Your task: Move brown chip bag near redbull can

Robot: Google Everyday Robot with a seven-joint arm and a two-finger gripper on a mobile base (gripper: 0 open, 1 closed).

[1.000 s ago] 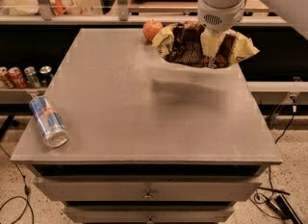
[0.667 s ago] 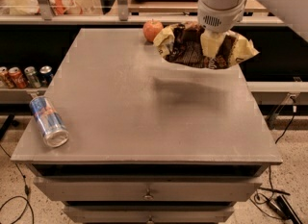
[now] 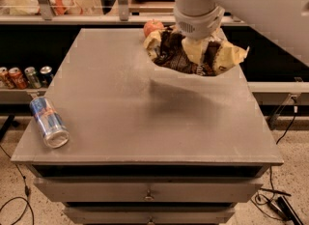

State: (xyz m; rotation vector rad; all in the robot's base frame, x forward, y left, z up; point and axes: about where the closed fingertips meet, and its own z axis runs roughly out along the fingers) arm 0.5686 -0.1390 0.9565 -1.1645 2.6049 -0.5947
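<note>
Your tool (image 3: 197, 54) clamps the brown chip bag (image 3: 169, 52) clear of the bench (image 3: 120, 98), ready to travel to the redbull can (image 3: 49, 122).

We see even, fairly bright overhead light with a warm tone. The matte grey table (image 3: 111, 122) top has a faint sheen and no hard glare. A broad, soft-edged shadow lies on it under the end effector (image 3: 195, 54), upper centre-right of the frame, clamped on the brown chip bag (image 3: 169, 55). The foil shows small highlights. The redbull can (image 3: 48, 122), lower left, has a bright glint on its top. Black band behind the table, drawers dim. Whole frame slightly soft. The white arm (image 3: 260, 7) at upper right is nearly washed out.
</note>
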